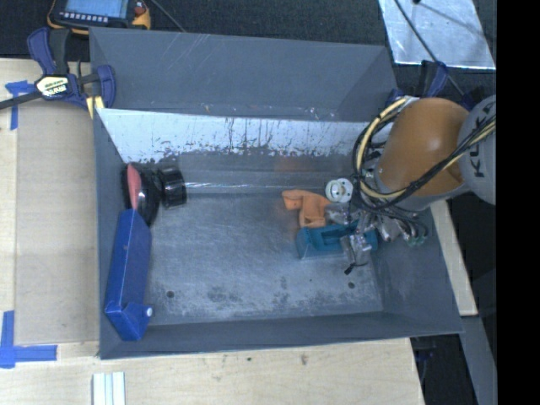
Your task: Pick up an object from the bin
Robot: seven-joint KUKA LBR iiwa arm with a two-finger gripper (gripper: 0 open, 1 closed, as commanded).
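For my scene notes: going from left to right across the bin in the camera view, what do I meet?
long blue box → black object → orange piece → white round piece → end effector

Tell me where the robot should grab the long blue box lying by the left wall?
Probably across its narrow width near the middle, coming down from above. The blue box is long and slim and lies along the bin's left wall, so that side looks tight. Its right side faces bare floor, so leaning in slightly from the right may help.
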